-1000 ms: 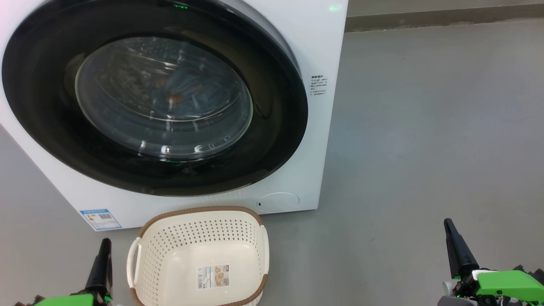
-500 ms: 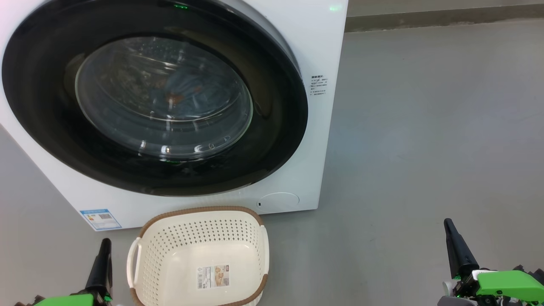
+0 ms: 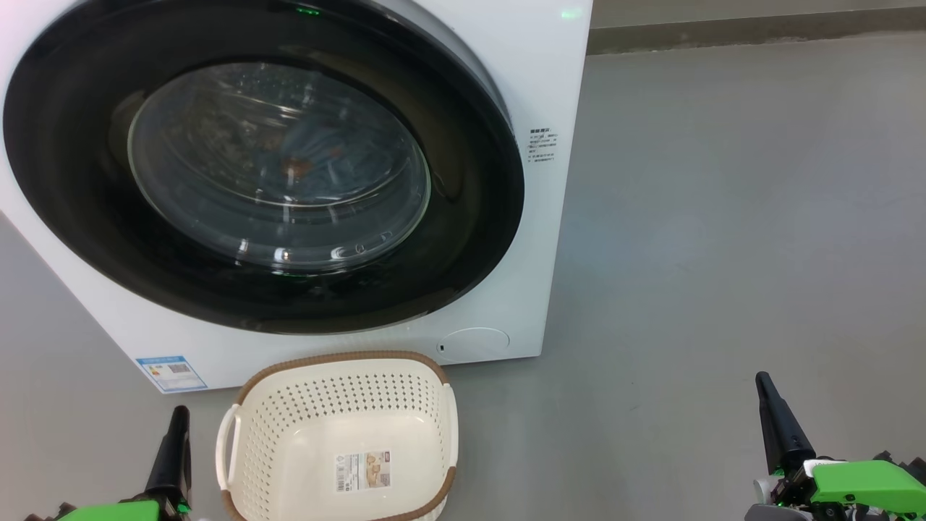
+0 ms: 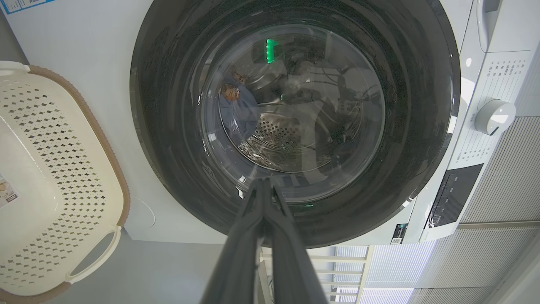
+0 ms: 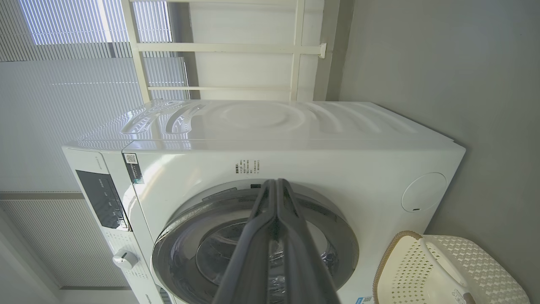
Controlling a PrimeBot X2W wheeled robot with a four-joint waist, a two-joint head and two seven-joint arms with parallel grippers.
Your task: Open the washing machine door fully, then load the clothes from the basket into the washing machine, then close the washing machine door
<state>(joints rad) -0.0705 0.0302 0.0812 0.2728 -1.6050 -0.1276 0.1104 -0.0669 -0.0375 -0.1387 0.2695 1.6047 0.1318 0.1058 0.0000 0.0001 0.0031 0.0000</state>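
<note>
Shut washing machine door (image 3: pixel 278 166) far left, clothes (image 3: pixel 311 163) behind its glass, basket (image 3: pixel 340 359) near its lower rim, left end effector (image 3: pixel 179 414) clenched beside basket, right end effector (image 3: pixel 764 385) clenched well apart, open floor (image 3: pixel 723 217) right.

Laundry room, shown by washing machine (image 3: pixel 539 79) and basket (image 3: pixel 340 394).

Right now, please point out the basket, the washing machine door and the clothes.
the basket (image 3: pixel 304 470), head view, bare bottom.
the washing machine door (image 3: pixel 474 210), head view, black rim.
the clothes (image 4: pixel 239 114), left wrist view, blue fabric behind glass.
</note>
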